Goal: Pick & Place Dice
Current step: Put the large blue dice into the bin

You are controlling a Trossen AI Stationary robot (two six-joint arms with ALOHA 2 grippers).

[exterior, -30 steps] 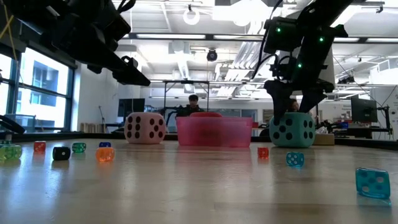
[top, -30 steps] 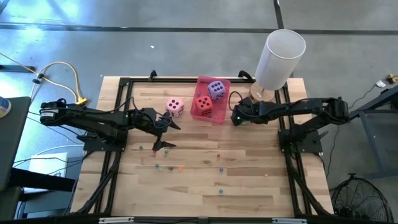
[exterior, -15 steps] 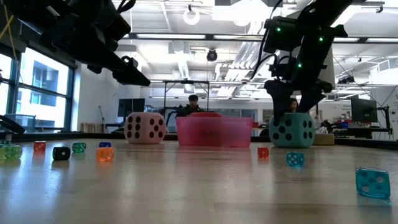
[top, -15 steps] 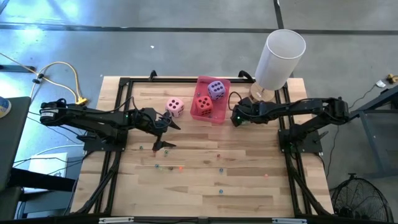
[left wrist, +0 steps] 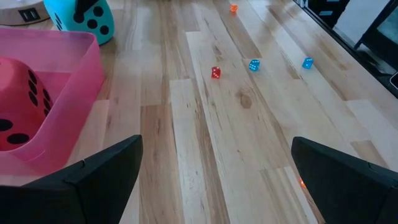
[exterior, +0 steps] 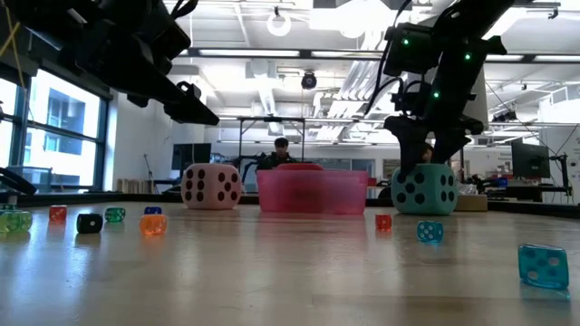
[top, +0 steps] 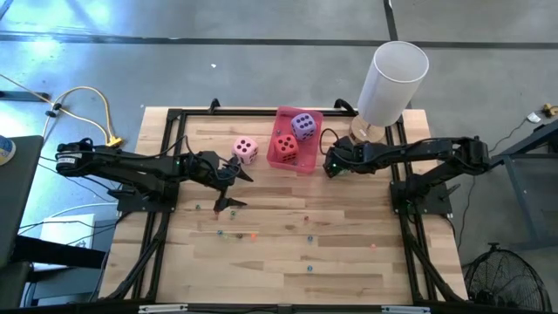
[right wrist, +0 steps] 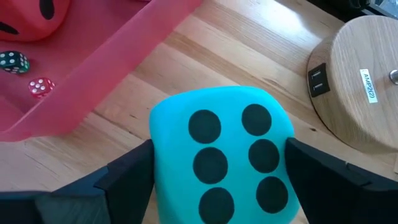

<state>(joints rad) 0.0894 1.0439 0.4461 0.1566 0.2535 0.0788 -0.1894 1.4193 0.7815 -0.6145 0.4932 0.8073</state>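
The teal die (right wrist: 222, 152) stands on the table just right of the pink tray (top: 309, 164), with my right gripper (top: 330, 164) over it and shut on it. The red die (top: 285, 146) and the purple die (top: 303, 126) lie inside the tray. The pink die (top: 245, 150) rests on the table left of the tray. My left gripper (top: 233, 187) hangs open above the boards, near and left of the pink die, touching nothing. My right gripper pinches the teal die between its two fingers, one finger (right wrist: 127, 177) on each of two opposite side faces (right wrist: 163, 155). The fingers come from above, slanting in from the table's right. The die stays upright with its bottom face (exterior: 424, 212) on the table.
A tall white cylinder (top: 394, 80) on a round wooden base (right wrist: 360, 81) stands close behind the right gripper. Several tiny coloured dice (exterior: 153, 224) are scattered over the near half of the table. A black frame rail (top: 261, 113) runs along the far edge.
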